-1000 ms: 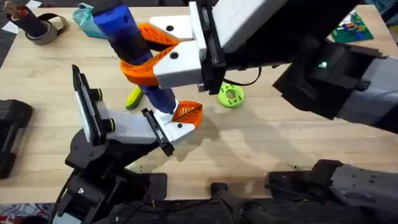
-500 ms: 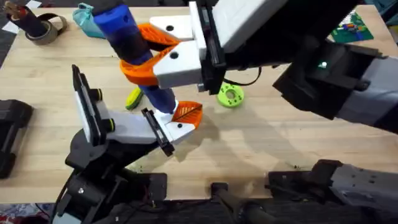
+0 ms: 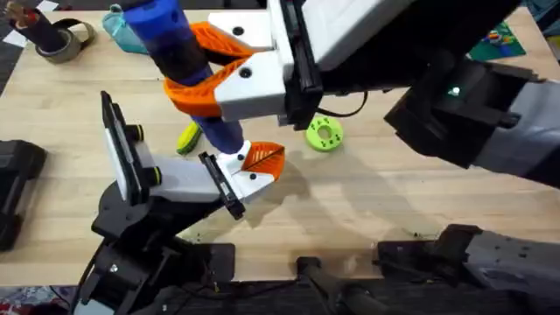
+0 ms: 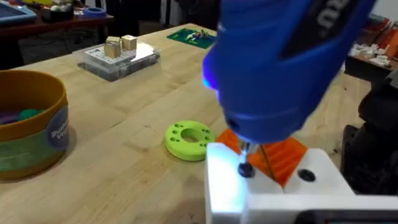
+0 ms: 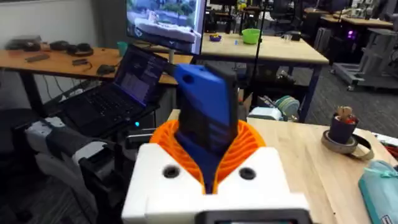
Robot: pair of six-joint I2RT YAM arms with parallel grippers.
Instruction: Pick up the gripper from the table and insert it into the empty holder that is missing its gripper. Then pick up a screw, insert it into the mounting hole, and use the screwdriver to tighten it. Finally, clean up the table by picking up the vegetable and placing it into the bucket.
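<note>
Tightening of the screw was judged in hand: the right claw (image 3: 203, 74) was clamped around the screwdriver (image 3: 179, 61), long axis steeply upright, tip pointing down from the claw onto the screw (image 4: 245, 169) in the gripper (image 3: 254, 171). Next move likely requires sustained downward pressure and rotation. Left claw was shut.

A green disc (image 3: 325, 134) with holes lies on the wooden table (image 3: 367, 192), a tape roll (image 3: 61, 39) well apart.
</note>
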